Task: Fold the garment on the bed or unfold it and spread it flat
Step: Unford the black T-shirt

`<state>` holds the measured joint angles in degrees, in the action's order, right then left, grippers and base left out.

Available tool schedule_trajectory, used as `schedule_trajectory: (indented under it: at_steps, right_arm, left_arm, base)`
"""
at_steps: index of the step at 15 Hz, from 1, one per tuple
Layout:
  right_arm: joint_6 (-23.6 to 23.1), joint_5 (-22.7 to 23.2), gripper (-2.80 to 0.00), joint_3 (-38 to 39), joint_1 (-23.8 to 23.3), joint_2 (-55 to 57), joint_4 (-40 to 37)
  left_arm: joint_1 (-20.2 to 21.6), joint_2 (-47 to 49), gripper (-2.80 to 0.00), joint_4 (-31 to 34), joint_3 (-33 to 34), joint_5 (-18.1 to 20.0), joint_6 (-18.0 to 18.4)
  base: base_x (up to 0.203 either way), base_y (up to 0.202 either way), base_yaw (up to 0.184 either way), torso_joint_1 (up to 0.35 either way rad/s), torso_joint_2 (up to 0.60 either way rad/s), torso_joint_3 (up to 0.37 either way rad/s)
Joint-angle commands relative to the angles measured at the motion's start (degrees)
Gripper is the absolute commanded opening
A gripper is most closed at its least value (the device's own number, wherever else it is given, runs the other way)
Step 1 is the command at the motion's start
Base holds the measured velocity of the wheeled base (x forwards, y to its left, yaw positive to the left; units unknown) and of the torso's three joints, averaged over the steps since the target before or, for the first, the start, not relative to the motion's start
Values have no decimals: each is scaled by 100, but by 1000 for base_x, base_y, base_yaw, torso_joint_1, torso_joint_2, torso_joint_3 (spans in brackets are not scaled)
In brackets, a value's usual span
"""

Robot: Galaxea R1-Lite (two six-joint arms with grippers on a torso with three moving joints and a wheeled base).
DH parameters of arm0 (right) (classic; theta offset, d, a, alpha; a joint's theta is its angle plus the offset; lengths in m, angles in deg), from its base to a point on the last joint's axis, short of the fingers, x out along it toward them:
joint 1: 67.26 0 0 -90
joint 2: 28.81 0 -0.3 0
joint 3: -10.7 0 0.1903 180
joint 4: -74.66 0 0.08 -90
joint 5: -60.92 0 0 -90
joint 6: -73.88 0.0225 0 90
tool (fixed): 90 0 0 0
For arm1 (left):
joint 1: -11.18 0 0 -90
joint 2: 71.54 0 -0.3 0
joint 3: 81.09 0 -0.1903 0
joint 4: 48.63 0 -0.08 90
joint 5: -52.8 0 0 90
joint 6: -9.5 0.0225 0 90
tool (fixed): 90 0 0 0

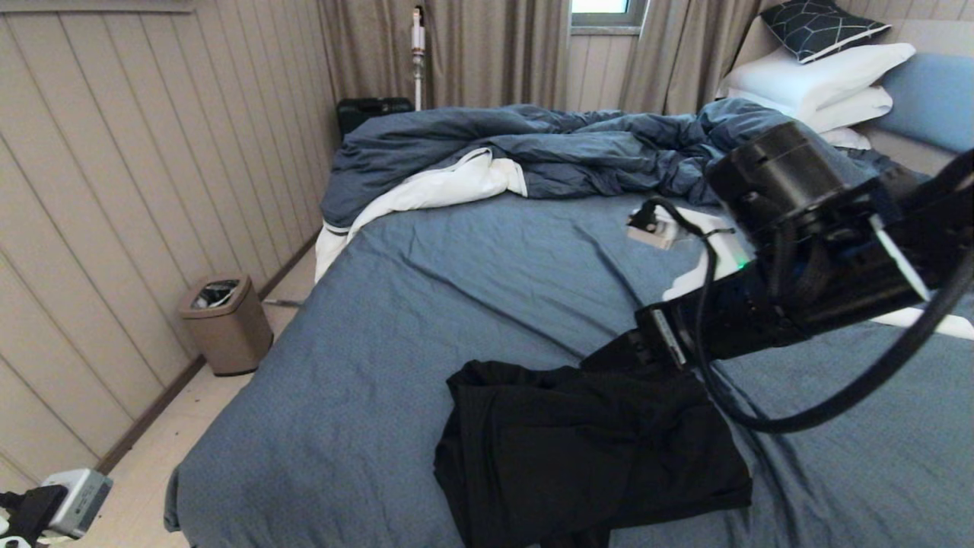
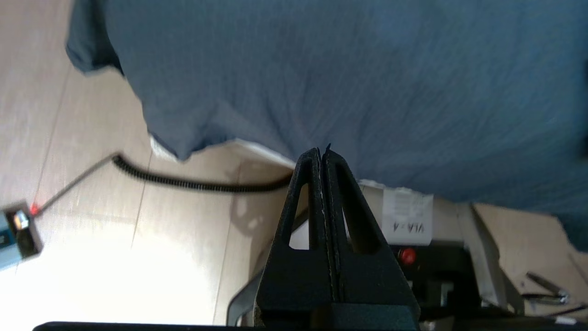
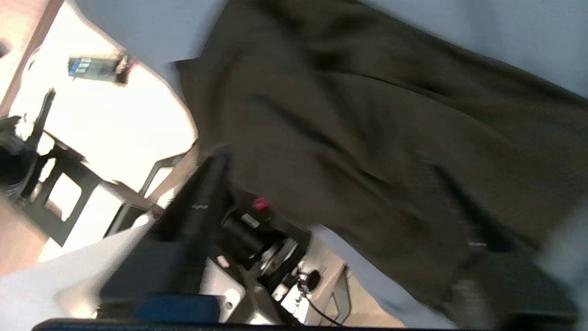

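While garment sits bunched nr bed's front edge, nothing's spread yet; right end effector jaws wide apart over it, left end effector closed, empty, idle.

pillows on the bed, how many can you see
3: a dark patterned pillow on top, and two white pillows stacked under it by the headboard. The right arm may hide more.

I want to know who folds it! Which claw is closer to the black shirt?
The right claw, its fingers spread over the black shirt. The left claw is shut, off beside the bed edge above the floor.
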<state>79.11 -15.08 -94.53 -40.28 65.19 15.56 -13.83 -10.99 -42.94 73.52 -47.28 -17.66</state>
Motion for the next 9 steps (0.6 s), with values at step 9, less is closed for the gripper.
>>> schedule_trajectory:
  at_steps: [9]
  right_arm:
    - [-190,-935,-280,3615,-2705,-4936,-21]
  left_arm:
    - [1369,-3678,-280,2763,-537,-260,1181]
  base:
    - [0,0,0,0,0,0]
